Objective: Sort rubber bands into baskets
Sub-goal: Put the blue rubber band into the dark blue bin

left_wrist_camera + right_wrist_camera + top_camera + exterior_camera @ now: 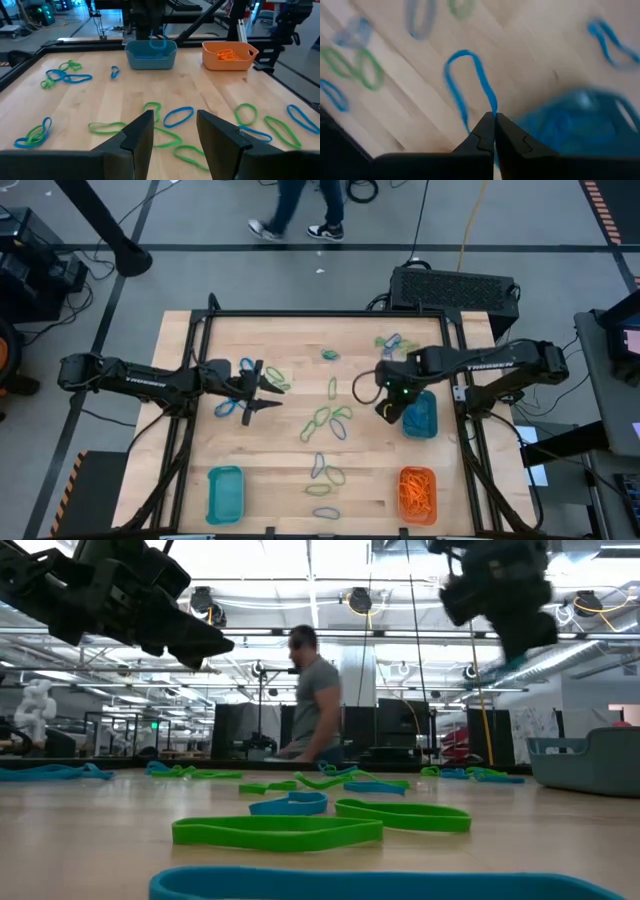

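The table [260, 450] carries three baskets: one teal at 7 o'clock [226, 492], one teal at 3 o'clock [421, 418] and one orange at 5 o'clock [418, 492].

The orange basket holds a heap of orange bands [417, 490], too tangled to count.

Two arms reach in. The left arm comes from 9 o'clock, and its gripper [258, 388] hangs above the table left of centre with the jaws released, a clear gap between the two fingers [140, 137].

The right arm comes from 3 o'clock. Its gripper [387, 408] sits at the near-centre edge of the 3 o'clock teal basket, jaws clenched on one blue band [470, 82] that dangles as a long loop from the fingertips; in the left wrist view the same band [158, 41] hangs over that basket's rim.

Loose bands lie scattered, green and blue only. Roughly sixteen can be made out from above, though overlaps make the count uncertain:
- a cluster of about three at 1 o'clock [391, 341]
- two at 12 o'clock [330, 355]
- about six in a knot at the centre [325, 420]
- about four toward 6 o'clock [325, 472]
- a few by the left gripper [225, 408]

A person [315, 695] stands beyond the table.
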Tool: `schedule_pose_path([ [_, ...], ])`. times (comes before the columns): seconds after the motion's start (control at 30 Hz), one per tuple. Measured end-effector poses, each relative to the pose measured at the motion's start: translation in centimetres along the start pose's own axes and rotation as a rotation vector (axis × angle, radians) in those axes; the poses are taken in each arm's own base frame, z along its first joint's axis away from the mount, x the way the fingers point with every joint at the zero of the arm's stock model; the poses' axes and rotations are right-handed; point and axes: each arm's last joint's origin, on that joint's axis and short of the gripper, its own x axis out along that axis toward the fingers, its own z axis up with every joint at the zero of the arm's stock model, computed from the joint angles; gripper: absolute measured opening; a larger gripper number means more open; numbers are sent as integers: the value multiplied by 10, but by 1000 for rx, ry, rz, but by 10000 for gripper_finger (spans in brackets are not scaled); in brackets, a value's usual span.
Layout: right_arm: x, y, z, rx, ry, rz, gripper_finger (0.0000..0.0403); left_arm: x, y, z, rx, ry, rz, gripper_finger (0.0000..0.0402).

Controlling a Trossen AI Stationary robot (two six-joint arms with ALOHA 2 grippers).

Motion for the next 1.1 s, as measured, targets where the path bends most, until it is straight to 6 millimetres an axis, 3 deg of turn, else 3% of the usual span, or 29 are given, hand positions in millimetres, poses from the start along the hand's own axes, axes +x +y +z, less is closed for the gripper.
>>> schedule_pose_path([
  [0.17,4,-4,-17,62,105,-149,0,0,-1,0,2,-1,-6,157],
  [0.4,5,-6,-26,83,97,-279,0,0,-1,0,1,0,-7,157],
  [0.63,27,-22,-34,118,149,-378,0,0,-1,0,0,1,-7,157],
  [0.83,42,-33,-40,149,170,-430,0,0,-1,0,1,2,-7,157],
  [1.1,46,-37,-43,179,185,-449,9,0,-1,0,-1,6,-7,157],
])
